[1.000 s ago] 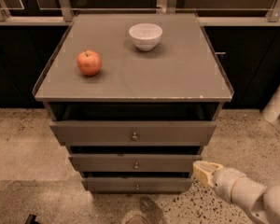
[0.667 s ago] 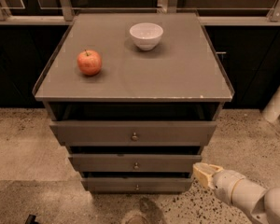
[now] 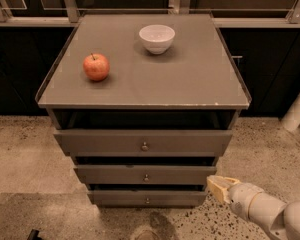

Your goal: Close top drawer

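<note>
My claw (image 3: 220,187) is hanging low, at about four o'clock from the knob (image 3: 144,146) of the top drawer (image 3: 142,142), just off the right end of the two lower fronts. It is carrying nothing and touching nothing. How far open it is, I cannot tell.

The top drawer is sitting pulled out under the front edge of the tabletop (image 3: 190,79), with a dark gap showing above its flat panel. I am judging the push as not yet begun. To do it well, I should be rising toward ten o'clock and meeting the panel close to the knob, at the centre, so the drawer is running straight and not skewing. On the way up I should be clearing the middle drawer (image 3: 145,175) and the bottom drawer (image 3: 147,198), which are also standing proud in steps. A slow, even push seems wise: the apple (image 3: 96,66) at nine o'clock on the tabletop could be rolling if the cabinet jolts, though the bowl (image 3: 157,38) at twelve looks steadier.

The inside of the drawer is lying in shadow, so I am not seeing whether anything is blocking its travel. My arm (image 3: 262,209) is running out of view at four o'clock.
</note>
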`<action>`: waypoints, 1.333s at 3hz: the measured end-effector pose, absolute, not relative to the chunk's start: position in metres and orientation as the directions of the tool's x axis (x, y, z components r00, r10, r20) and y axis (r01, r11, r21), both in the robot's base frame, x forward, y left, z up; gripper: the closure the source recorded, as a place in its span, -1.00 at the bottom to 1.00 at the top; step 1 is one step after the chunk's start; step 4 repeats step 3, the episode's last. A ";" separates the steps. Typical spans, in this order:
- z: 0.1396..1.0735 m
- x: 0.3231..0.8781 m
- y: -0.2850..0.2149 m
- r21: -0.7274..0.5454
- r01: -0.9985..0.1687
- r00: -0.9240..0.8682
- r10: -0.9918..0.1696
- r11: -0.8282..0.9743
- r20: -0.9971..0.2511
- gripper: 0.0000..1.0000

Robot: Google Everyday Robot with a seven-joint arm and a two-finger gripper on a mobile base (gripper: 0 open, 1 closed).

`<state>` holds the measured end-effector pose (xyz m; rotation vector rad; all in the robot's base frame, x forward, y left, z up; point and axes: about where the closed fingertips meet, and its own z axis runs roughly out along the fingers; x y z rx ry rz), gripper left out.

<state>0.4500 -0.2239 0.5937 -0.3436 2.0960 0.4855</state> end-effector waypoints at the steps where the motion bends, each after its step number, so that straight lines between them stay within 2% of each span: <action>1: 0.594 0.450 -0.224 0.207 -0.421 -0.532 -0.056 0.883 -0.845 -0.78; 2: 0.594 0.450 -0.224 0.207 -0.421 -0.532 -0.056 0.883 -0.845 -1.00; 4: 0.594 0.450 -0.224 0.207 -0.421 -0.532 -0.056 0.883 -0.845 -1.00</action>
